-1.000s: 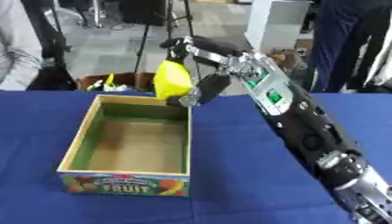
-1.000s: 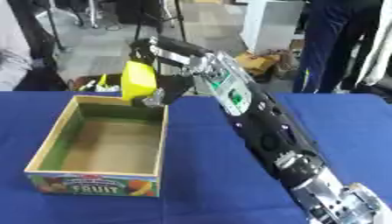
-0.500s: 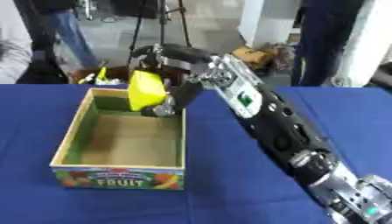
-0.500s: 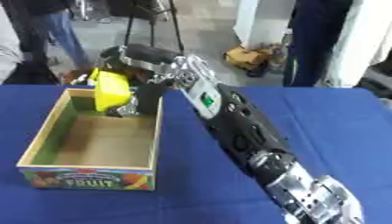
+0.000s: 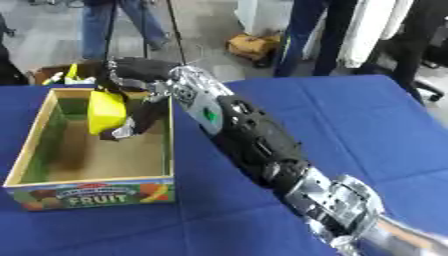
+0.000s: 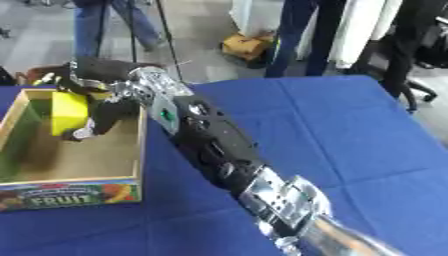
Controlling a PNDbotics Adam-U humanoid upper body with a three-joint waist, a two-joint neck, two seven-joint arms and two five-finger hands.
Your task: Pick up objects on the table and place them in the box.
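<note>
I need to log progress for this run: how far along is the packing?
Nothing shows as packed yet: the visible floor of the box is bare. In hand: the right hand has its fingers curled round a yellow object, holding it inside the box's opening above the floor. Left: releasing it. No other objects show on the blue table.

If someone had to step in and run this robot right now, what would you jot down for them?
Right hand: reaching over the cardboard fruit box, fingers curled round a yellow blocky object.
Left hand: not in view.
Yellow object: held above the box's inside, not yet released.
The box floor looks bare where visible.
Blue tablecloth: nothing else to pick up shows on it.
Left to do: probably lower, open the hand, and let the object drop in.
</note>
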